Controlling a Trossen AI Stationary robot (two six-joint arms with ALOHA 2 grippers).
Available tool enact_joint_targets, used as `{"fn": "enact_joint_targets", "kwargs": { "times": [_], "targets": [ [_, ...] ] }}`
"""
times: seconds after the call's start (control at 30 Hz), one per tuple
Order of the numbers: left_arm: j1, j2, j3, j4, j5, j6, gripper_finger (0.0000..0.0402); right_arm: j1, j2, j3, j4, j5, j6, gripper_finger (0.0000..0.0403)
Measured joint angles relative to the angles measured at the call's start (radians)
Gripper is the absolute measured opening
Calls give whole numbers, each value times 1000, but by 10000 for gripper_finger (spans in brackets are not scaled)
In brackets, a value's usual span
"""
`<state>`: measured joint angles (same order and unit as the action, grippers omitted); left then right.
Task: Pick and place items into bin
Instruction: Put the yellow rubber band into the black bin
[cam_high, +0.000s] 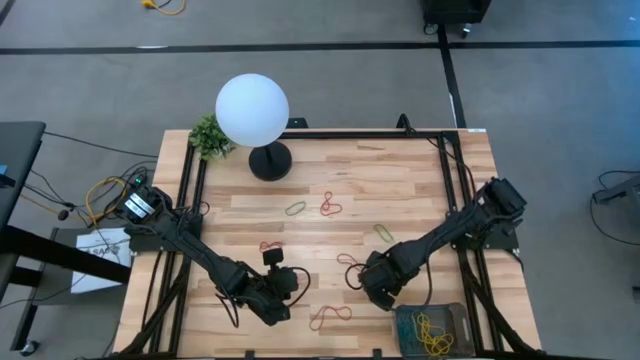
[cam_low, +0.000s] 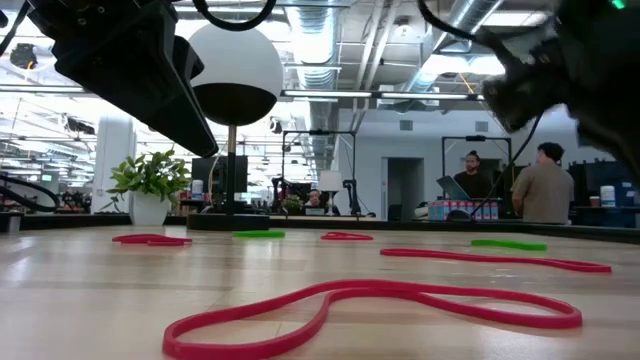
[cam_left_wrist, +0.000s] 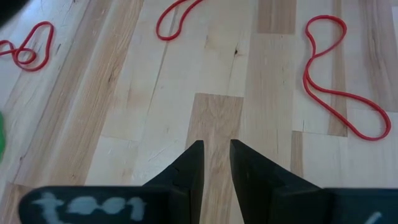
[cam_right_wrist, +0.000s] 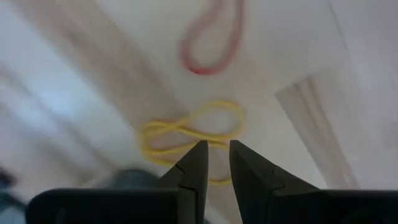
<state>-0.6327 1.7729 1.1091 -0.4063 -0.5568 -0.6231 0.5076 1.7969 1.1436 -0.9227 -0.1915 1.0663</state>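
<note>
Rubber bands lie flat on the wooden table: a green band (cam_high: 295, 208), red bands (cam_high: 330, 205) (cam_high: 270, 246) (cam_high: 350, 265) (cam_high: 330, 316) and a yellow-green band (cam_high: 383, 232). The dark mesh bin (cam_high: 432, 308) stands at the near right corner with yellow bands (cam_high: 432, 332) inside. My right gripper (cam_high: 380, 292) (cam_right_wrist: 214, 144) hovers just left of the bin, part open above a yellow band (cam_right_wrist: 193, 132). My left gripper (cam_high: 285, 297) (cam_left_wrist: 216, 144) is part open and holds nothing, above bare wood near the near edge, with red bands (cam_left_wrist: 342, 93) (cam_left_wrist: 177, 18) ahead of it. My right gripper holds its two fingertips apart above the yellow rubber band, at one end of its twisted loops (cam_right_wrist: 210, 143). The whole band lies on the table below the fingers. The fingertips themselves hide part of the band.
A white globe lamp (cam_high: 252, 110) on a black base (cam_high: 270, 160) and a small green plant (cam_high: 210, 135) stand at the table's far left. Black frame rails (cam_high: 190, 200) (cam_high: 455, 190) run along both sides. In the low view a red band (cam_low: 370, 305) lies close in front; people stand in the room behind.
</note>
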Motion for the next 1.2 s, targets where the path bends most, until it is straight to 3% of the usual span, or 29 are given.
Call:
{"fn": "enact_joint_targets", "kwargs": {
  "times": [0.23, 1.2],
  "targets": [
    [0, 0, 0, 0, -1, 0, 68, 22, 0, -88, 79, -6, 41, 60],
    [0, 0, 0, 1, -5, -5, 68, 22, 9, -86, 92, 119, 26, 60]
  ]
}}
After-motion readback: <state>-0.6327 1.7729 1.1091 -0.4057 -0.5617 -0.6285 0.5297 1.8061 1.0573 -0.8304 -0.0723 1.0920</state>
